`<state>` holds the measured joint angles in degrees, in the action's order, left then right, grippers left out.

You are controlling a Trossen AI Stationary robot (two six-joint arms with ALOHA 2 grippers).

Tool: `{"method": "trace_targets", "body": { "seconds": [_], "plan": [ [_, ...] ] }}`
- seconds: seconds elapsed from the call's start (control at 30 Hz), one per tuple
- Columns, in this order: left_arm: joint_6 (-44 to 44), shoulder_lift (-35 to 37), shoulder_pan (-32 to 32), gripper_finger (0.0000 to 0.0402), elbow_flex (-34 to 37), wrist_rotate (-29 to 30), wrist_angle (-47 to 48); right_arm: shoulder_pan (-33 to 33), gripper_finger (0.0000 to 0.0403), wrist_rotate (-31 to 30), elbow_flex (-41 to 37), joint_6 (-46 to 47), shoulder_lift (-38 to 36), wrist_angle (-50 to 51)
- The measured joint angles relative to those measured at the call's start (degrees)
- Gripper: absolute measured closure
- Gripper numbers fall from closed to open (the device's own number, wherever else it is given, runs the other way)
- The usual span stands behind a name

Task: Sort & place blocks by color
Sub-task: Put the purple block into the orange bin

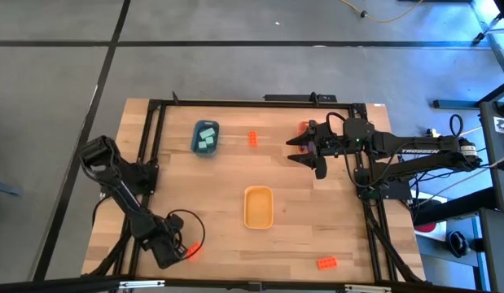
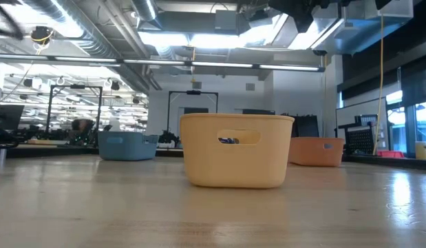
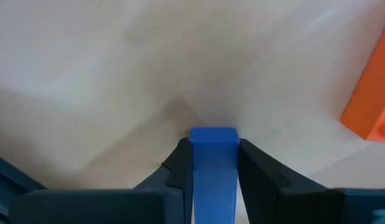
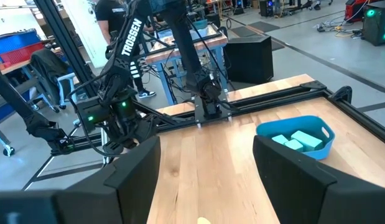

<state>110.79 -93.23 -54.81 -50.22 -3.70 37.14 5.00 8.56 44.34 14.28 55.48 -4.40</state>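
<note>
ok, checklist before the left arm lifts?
1. Left gripper grip on the blue block: ok, fingers against both its sides.
2. Neighbouring orange-red block clear of the fingers: ok.
3. Tray for this colour: cannot tell; the blue tray holds mint-green blocks.
4. Right gripper out of the path: ok, open, across the table.
5. Yellow tray clear of both arms: ok.
</note>
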Motion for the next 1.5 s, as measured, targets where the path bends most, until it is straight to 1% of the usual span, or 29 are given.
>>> {"method": "trace_targets", "body": {
  "seconds": [0.1,0.2,0.3,0.47,0.53,0.6,0.67,0.77,0.83,0.93,1.0,1.1,1.3,1.43,1.5],
  "plan": [
    [-5.3,3.4,2.7,0.0318,0.0,3.4,3.5,0.0,0.0144,0.0,0.0,0.0,0.0,0.0],
    [-14.5,8.4,7.9,0.0318,0.0,7.7,7.9,0.0,0.0144,0.0,0.0,0.4,0.0,0.0],
    [-26.6,14.8,15.4,0.0318,0.0,13.3,9.7,0.0,0.0143,0.0,0.0,0.5,0.0,0.0],
    [-50.1,26.4,31.5,0.0318,0.0,22.5,8.1,0.0,0.0143,0.0,0.0,0.4,0.0,0.0],
    [-61.2,30.7,38.3,0.0318,0.0,25.5,4.9,0.0,0.0143,0.0,0.0,0.5,0.0,0.0],
    [-73.1,34.3,45.0,0.0318,0.0,26.3,-1.4,0.0,0.0143,0.0,0.0,0.4,0.0,-0.1],
    [-83.5,37.0,51.5,0.0318,0.0,24.8,-9.1,0.0,0.0143,0.0,0.0,0.5,0.0,-0.1],
    [-92.9,38.7,60.1,0.0318,0.0,18.9,-22.4,0.0,0.0143,0.0,0.0,0.5,0.0,-0.6],
    [-95.9,38.4,64.6,0.0318,0.0,14.3,-30.5,0.0,0.0143,0.0,0.0,0.4,0.0,-1.4],
    [-96.2,36.4,69.0,0.0318,0.0,9.0,-41.2,0.0,0.0143,0.0,0.0,0.4,0.0,-2.7],
    [-96.2,33.9,69.8,0.0318,0.0,6.1,-47.9,0.0,0.0143,0.0,0.0,0.4,0.0,-3.5],
    [-94.9,29.3,68.5,0.0318,0.0,3.2,-55.5,0.0,0.0144,0.0,0.0,0.3,0.0,-4.1],
    [-94.4,20.9,62.1,0.0318,0.0,2.7,-64.8,0.0,0.0144,0.0,0.0,0.2,0.0,-4.4],
    [-93.3,18.7,60.4,0.0318,0.0,4.2,-70.0,0.0,0.0144,0.0,0.0,0.2,0.0,-4.4],
    [-93.1,18.5,60.3,0.0318,0.0,4.5,-70.1,0.0,0.0144,0.0,0.0,0.3,0.0,-4.4]
  ]
}}
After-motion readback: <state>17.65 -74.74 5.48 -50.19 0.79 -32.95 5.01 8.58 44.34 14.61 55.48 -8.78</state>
